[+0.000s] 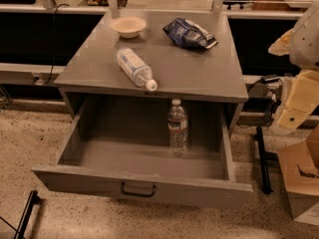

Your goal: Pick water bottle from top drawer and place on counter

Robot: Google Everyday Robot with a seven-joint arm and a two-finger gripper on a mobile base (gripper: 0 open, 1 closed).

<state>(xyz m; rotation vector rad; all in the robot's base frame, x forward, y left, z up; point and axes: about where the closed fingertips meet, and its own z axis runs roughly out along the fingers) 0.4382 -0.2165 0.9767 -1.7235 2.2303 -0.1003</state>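
Observation:
The water bottle (178, 126) stands upright inside the open top drawer (144, 185), right of centre. It is slim and clear, with a white cap and a dark label band. The drawer is pulled far out, and its dark bar handle (138, 190) is centred on the front panel. The counter (199, 73) is the grey top of the cabinet above. My gripper (286, 114) and the cream-coloured arm are at the right edge of the view, beside the cabinet's right side and apart from the bottle.
On the counter lie a fatter bottle with a white-and-blue label (134, 67), a white bowl (128, 26) and a dark blue chip bag (189, 33). A cardboard box (301, 180) and a black bar (262, 158) are on the floor at the right.

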